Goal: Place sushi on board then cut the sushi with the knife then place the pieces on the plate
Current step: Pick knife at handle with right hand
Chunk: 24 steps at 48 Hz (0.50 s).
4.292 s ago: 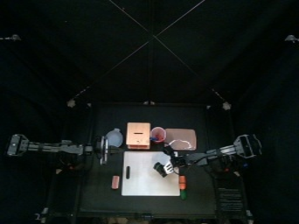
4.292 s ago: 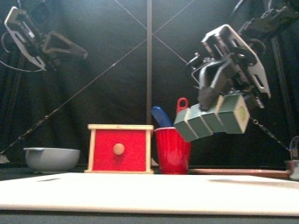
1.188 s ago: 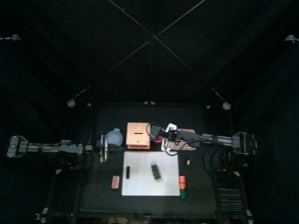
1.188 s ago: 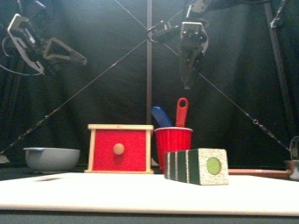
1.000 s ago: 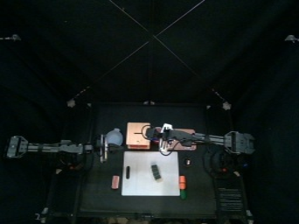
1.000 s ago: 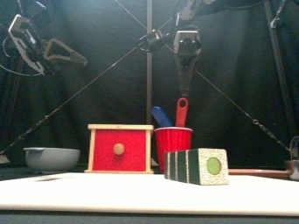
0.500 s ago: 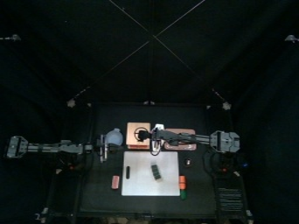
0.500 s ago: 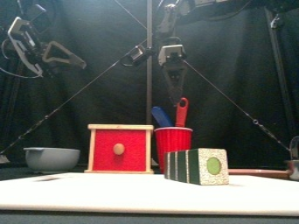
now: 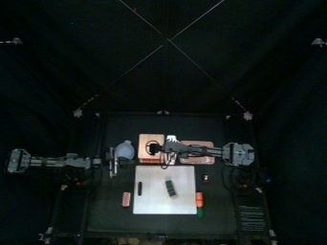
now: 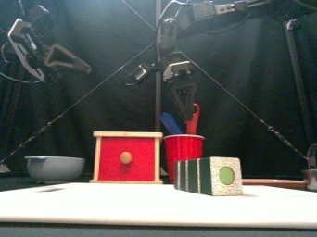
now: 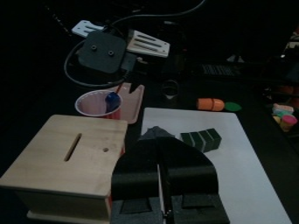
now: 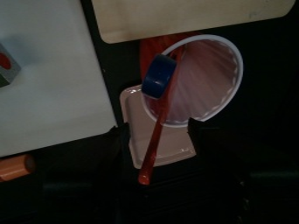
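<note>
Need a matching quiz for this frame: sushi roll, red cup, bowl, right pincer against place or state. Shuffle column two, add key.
1 sushi roll
2 red cup
3 bowl
4 right pincer

A hanging over the cup
B lying on the white board
C holds a blue knife and a red knife
D left of the wooden box

Pairs: 1-B, 2-C, 3-D, 4-A

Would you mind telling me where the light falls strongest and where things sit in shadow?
Front view: round red cup and white cutting board brightly lit against black curtains. Top view: only the board glows; the rest is dim. Right wrist view: the cup's inside is dim.
</note>
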Motion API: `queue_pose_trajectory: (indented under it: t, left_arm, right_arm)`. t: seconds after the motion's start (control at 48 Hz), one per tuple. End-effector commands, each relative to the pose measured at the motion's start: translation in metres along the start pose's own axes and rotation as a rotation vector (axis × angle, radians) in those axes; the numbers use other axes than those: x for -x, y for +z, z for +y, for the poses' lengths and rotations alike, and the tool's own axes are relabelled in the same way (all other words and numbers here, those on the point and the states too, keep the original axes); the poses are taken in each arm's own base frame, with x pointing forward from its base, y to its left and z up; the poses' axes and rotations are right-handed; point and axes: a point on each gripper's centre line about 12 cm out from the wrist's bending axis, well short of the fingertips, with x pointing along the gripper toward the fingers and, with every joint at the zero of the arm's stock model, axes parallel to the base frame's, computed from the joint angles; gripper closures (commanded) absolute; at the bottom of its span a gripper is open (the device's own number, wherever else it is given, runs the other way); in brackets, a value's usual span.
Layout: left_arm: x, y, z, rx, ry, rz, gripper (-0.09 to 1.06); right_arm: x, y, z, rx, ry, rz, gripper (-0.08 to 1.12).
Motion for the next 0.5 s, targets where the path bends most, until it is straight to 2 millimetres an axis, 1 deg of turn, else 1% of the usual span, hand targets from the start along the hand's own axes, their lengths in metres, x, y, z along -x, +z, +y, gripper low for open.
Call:
queue_pose_trajectory:
  t: [0.021,0.104,0.292,0.5]
  left_arm:
    - [-0.001,0.004,0.001,0.0,0.004,-0.011,0.92]
    - [-0.001,0.003,0.001,0.0,0.004,-0.009,0.92]
    - [-0.001,0.001,0.002,0.001,0.011,-0.003,0.92]
    - [-0.001,0.001,0.002,0.001,0.011,-0.003,0.92]
  right_arm:
    - [0.021,-0.001,-0.011,-0.028,0.004,-0.047,0.2]
    - [0.019,-0.003,-0.014,-0.038,0.012,-0.037,0.21]
    - [0.014,-0.005,-0.01,-0.037,0.043,-0.02,0.21]
    - [0.01,-0.007,-0.011,-0.039,0.049,-0.004,0.2]
